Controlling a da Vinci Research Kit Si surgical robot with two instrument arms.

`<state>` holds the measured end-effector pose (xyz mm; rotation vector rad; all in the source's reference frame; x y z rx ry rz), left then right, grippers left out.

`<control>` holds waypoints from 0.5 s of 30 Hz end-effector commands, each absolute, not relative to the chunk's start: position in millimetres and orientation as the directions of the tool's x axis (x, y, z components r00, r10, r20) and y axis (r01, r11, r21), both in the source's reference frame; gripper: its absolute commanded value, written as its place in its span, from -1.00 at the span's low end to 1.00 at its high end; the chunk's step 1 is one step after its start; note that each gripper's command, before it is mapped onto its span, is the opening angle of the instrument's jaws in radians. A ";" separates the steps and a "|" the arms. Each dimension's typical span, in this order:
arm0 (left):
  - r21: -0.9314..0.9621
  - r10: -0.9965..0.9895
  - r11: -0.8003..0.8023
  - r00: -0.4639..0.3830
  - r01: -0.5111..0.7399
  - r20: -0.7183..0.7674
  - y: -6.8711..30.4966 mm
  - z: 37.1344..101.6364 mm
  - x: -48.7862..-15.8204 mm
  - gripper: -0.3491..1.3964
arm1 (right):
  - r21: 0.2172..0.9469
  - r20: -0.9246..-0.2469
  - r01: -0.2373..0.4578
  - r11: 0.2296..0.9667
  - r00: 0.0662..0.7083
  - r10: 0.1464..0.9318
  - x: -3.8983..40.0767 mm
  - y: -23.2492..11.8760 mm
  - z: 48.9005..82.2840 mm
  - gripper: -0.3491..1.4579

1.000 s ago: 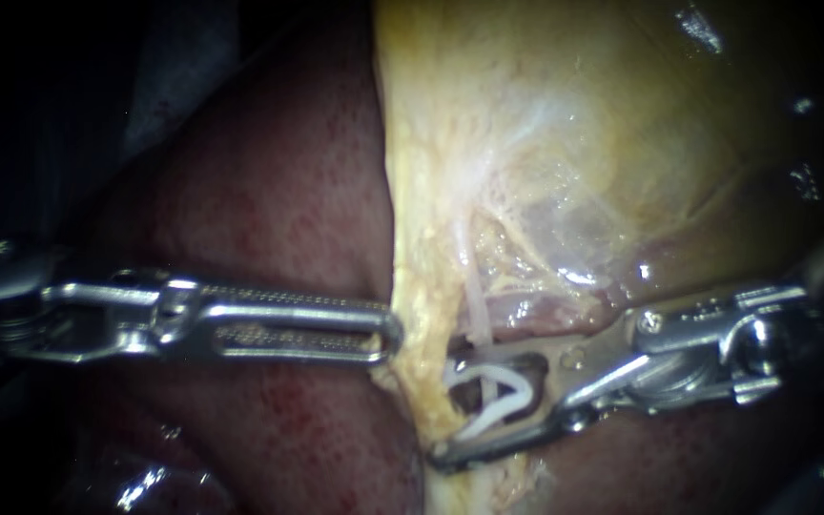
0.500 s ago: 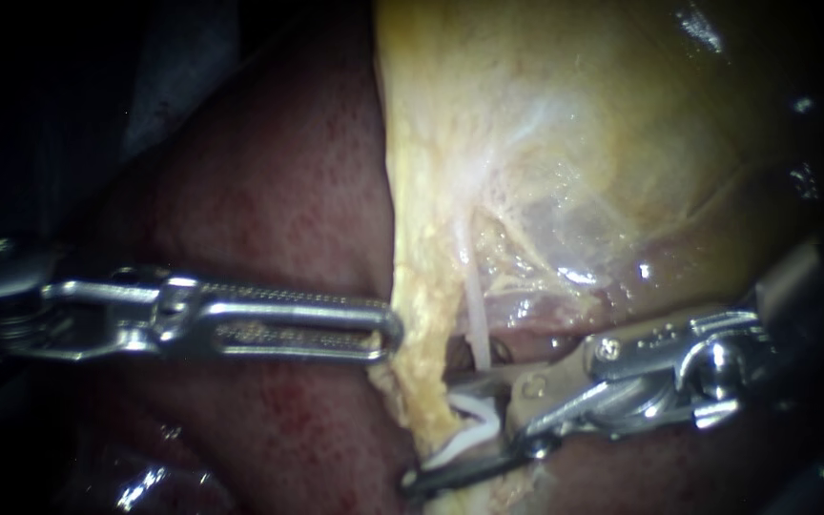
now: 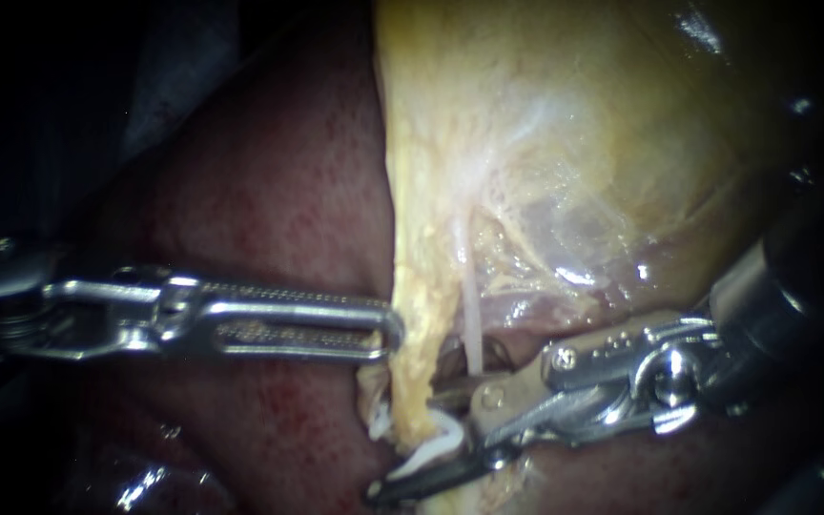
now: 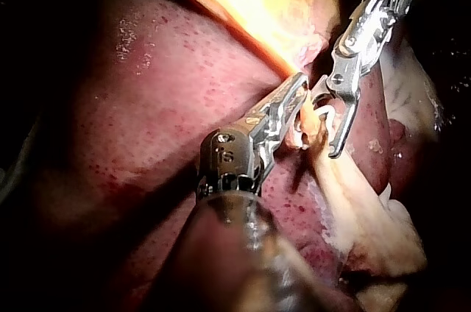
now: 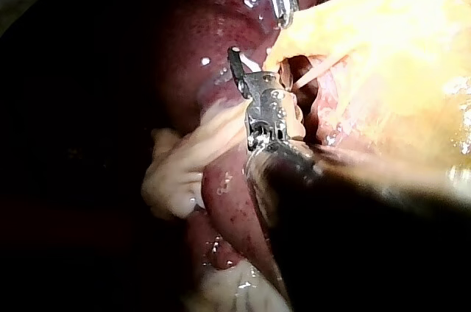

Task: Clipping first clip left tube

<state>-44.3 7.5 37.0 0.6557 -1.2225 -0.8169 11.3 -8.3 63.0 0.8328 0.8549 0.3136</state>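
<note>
The left instrument [image 3: 388, 332] lies across the liver [image 3: 278, 191], its end effector closed narrow and, it seems, pinching the yellow strand [image 3: 417, 372] at the edge of the gallbladder [image 3: 574, 143]. The right instrument [image 3: 402, 442] has its end effector wide, a white clip [image 3: 436, 443] seated in it astride that strand, just beside the thin pale tube [image 3: 470, 324].

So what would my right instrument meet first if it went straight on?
The yellowish tissue band lying inside the clip held by the right instrument, I think; beyond it the liver. Depth is unclear.
</note>
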 end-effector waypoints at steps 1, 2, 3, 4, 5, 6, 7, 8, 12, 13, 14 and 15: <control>0.807 -0.828 0.560 0.133 0.186 0.544 7.5 36.9 -44.3 -1.00 | 0.762 -0.529 0.064 0.644 0.636 0.562 11.2 -8.2 63.0 -0.16; 0.807 -0.828 0.560 0.133 0.186 0.544 7.5 36.9 -44.3 -1.00 | 0.762 -0.529 0.065 0.644 0.636 0.562 11.2 -8.1 63.0 -0.18; 0.807 -0.828 0.560 0.133 0.186 0.544 7.5 36.9 -44.3 -1.00 | 0.762 -0.529 0.065 0.644 0.636 0.562 11.1 -8.0 63.0 -0.21; 0.807 -0.828 0.560 0.133 0.186 0.544 7.5 36.9 -44.3 -1.00 | 0.766 -0.524 0.061 0.640 0.636 0.566 11.0 -7.8 63.0 -0.24; 0.807 -0.828 0.560 0.133 0.186 0.544 7.5 36.9 -44.3 -1.00 | 0.769 -0.519 0.057 0.636 0.636 0.570 10.9 -7.7 63.0 -0.25; 0.807 -0.828 0.560 0.133 0.186 0.544 7.5 36.9 -44.3 -1.00 | 0.773 -0.515 0.054 0.633 0.636 0.575 10.9 -7.6 63.1 -0.28; 0.807 -0.828 0.560 0.133 0.186 0.544 7.5 36.9 -44.3 -1.00 | 0.773 -0.515 0.054 0.632 0.636 0.575 10.9 -7.4 63.1 -0.33; 0.807 -0.828 0.560 0.133 0.186 0.544 7.5 36.9 -44.3 -1.00 | 0.776 -0.510 0.050 0.629 0.636 0.579 10.8 -7.2 63.2 -0.36; 0.807 -0.828 0.560 0.133 0.186 0.544 7.5 36.9 -44.3 -1.00 | 0.784 -0.500 0.045 0.619 0.638 0.586 10.5 -6.6 63.6 -0.57; 0.807 -0.828 0.560 0.133 0.186 0.544 7.5 36.9 -44.3 -1.00 | 0.784 -0.501 0.045 0.620 0.635 0.588 10.4 -6.5 63.7 -0.60; 0.807 -0.828 0.560 0.133 0.186 0.544 7.5 36.9 -44.3 -1.00 | 0.783 -0.502 0.043 0.621 0.634 0.589 10.3 -6.3 63.8 -0.63; 0.807 -0.828 0.560 0.133 0.186 0.544 7.5 36.9 -44.3 -1.00 | 0.782 -0.501 0.040 0.623 0.634 0.589 10.3 -6.1 63.9 -0.66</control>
